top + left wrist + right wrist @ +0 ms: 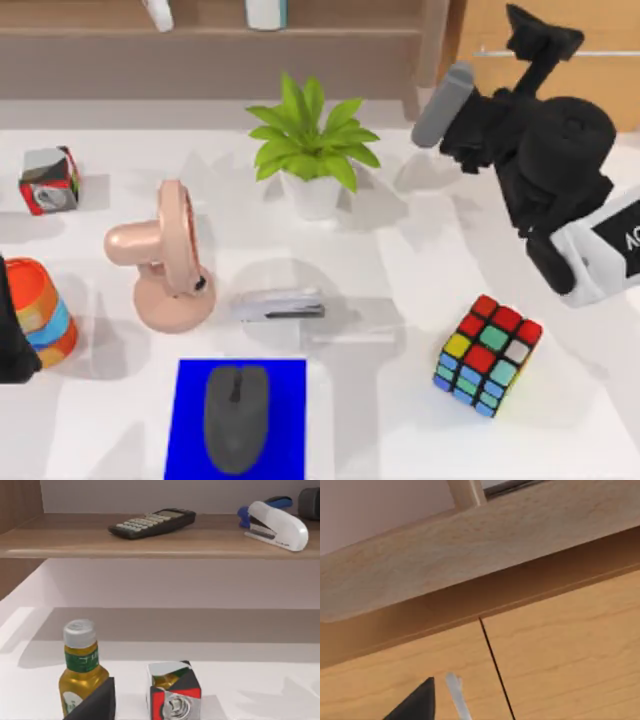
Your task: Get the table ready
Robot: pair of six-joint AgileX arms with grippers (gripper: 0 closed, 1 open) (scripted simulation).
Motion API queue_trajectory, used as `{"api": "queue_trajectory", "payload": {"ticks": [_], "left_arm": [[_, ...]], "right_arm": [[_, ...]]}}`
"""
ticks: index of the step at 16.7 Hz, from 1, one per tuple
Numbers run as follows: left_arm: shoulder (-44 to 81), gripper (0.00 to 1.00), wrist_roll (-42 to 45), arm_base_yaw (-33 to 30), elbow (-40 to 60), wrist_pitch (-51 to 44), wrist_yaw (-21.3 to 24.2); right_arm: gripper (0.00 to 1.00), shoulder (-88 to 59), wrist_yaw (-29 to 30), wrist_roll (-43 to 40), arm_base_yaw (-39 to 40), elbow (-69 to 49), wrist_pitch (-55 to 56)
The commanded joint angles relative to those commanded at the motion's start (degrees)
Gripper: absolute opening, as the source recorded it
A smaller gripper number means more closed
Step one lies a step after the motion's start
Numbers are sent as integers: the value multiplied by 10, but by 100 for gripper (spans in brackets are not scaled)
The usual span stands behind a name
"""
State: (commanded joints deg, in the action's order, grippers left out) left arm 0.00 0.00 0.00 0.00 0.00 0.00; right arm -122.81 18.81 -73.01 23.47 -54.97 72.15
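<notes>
The right gripper (pixel 545 35) is up at the far right corner, raised off the table (pixel 400 410) and pointed at the light-wood drawer cabinet (pixel 560 25) there. From where I stand I cannot tell whether its fingers are open or closed. Its wrist view looks straight at the cabinet front, with a dark seam (pixel 495 667) between two panels and a pale handle (pixel 457 697) just beside a black fingertip.

Working outward from that arm, a colourful puzzle cube (pixel 488 354) sits on the white tabletop near the right side. Toward the middle lie a grey stapler (pixel 280 304) and, farther back, a potted plant (pixel 312 150). Left of the stapler stands a pink desk fan (pixel 165 260). At the near edge a grey mouse (pixel 236 417) rests on a blue mat (pixel 190 400).

The left arm (pixel 12 330) sits parked at the table's left edge, beside a striped orange cup (pixel 42 312). Its wrist view faces a small red, black and white cube (pixel 174 692), also seen at the far left of the table, and a yellow bottle (pixel 80 672) beside it. Behind them a wooden shelf (pixel 160 540) carries a calculator (pixel 152 522) and a white and blue stapler (pixel 275 522).
</notes>
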Motion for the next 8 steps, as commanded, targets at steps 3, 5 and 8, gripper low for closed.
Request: {"api": "queue_trajectory", "payload": {"ticks": [3,5,8], "left_arm": [[0,100,0,0,0,0,0],[0,100,0,0,0,0,0],[0,100,0,0,0,0,0]], "right_arm": [[100,18,47,122,72,-71,-40],[100,11,81,212,111,-136,-85],[100,-27,133,353,152,-245,-172]]}}
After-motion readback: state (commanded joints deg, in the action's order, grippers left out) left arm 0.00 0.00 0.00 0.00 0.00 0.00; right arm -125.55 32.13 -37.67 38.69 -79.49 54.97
